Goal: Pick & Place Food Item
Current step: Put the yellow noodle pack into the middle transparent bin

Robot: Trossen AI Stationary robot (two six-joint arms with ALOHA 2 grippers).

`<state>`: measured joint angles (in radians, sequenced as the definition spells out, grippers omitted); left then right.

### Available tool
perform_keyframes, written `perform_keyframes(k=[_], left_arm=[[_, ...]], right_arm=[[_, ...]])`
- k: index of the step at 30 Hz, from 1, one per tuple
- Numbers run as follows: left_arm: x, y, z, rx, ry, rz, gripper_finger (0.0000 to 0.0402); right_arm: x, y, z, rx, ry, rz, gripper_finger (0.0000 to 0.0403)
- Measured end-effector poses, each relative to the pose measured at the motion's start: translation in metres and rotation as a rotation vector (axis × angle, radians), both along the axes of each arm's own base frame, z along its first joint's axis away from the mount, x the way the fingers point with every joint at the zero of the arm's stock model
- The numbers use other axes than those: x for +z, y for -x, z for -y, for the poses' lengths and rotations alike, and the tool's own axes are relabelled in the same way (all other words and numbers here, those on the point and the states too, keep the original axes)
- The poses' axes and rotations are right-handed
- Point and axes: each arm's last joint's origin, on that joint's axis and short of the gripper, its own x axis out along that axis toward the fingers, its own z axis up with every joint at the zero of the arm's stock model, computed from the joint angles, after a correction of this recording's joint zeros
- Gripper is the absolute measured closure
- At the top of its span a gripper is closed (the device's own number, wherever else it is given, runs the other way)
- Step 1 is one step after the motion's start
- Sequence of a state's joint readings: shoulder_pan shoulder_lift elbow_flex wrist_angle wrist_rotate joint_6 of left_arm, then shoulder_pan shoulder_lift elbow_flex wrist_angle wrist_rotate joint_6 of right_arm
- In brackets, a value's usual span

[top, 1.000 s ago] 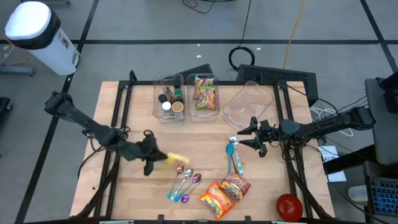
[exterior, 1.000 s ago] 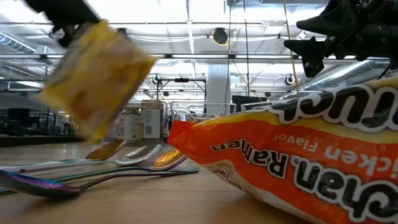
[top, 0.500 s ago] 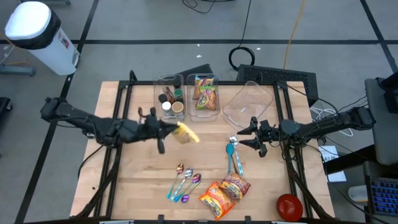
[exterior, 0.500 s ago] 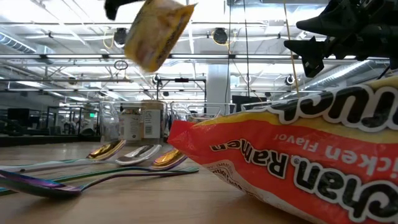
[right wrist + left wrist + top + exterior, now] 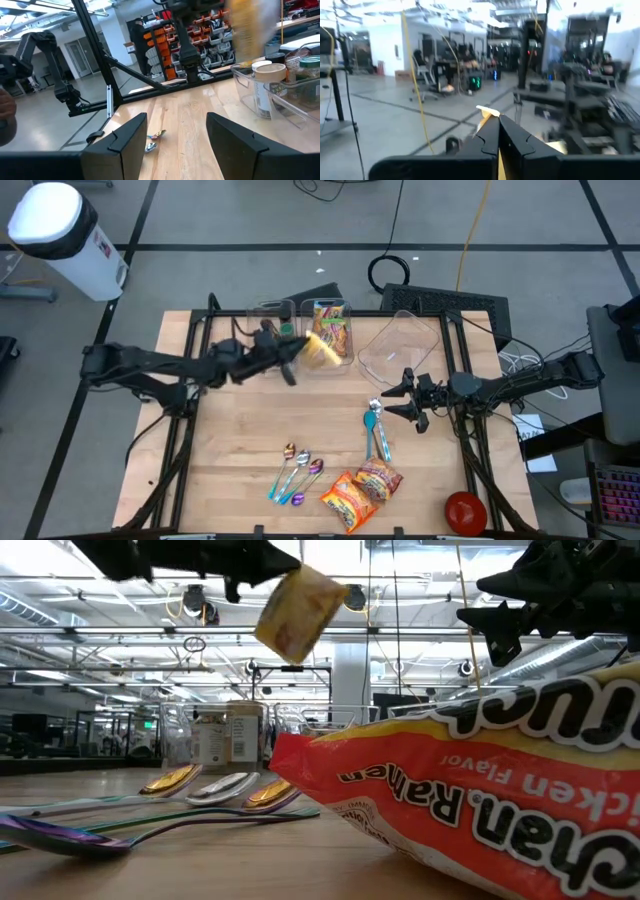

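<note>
My left gripper (image 5: 296, 356) is shut on a yellow food packet (image 5: 321, 351) high over the two clear bins, at the near edge of the right-hand bin (image 5: 331, 332) that holds snack packets. The packet also shows in the low view (image 5: 299, 615) and, blurred, in the right wrist view (image 5: 250, 25). My right gripper (image 5: 405, 398) is open and empty, level above the table at the right, near the teal spoon (image 5: 372, 423). My left gripper pinches the yellow packet by one end (image 5: 486, 113) between its two shut fingers (image 5: 507, 140). The fingers come roughly level from the table's left. The packet sticks out past the fingertips, tilted, lifted clear of the table and of the bins.
The left-hand clear bin (image 5: 271, 340) holds cups and jars. A clear tub (image 5: 400, 345) lies tipped at the back right. Several spoons (image 5: 297, 473) and two ramen packets (image 5: 362, 490) lie near the front edge, a red bowl (image 5: 465, 512) at the front right.
My left gripper has swung from the table's near left toward the far edge and to the right, rising, carrying the yellow packet from just above the spoons to over the bins. It has stayed shut on the packet. My right arm has kept still.
</note>
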<state>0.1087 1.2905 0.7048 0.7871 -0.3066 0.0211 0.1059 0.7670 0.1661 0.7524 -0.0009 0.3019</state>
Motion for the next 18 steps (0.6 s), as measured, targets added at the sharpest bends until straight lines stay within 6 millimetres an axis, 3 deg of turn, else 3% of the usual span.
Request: perform_keyframes(k=[10, 18], left_arm=[[-0.039, -0.025, -0.062, 0.046, 0.203, 0.091, 0.0398], [-0.068, -0.059, -0.082, 0.079, 0.322, 0.074, 0.0396]], right_arm=[[0.0, 0.0, 0.0, 0.0, 0.0, -0.001, 0.0206], [0.0, 0.0, 0.0, -0.004, 0.004, -0.001, 0.0206]])
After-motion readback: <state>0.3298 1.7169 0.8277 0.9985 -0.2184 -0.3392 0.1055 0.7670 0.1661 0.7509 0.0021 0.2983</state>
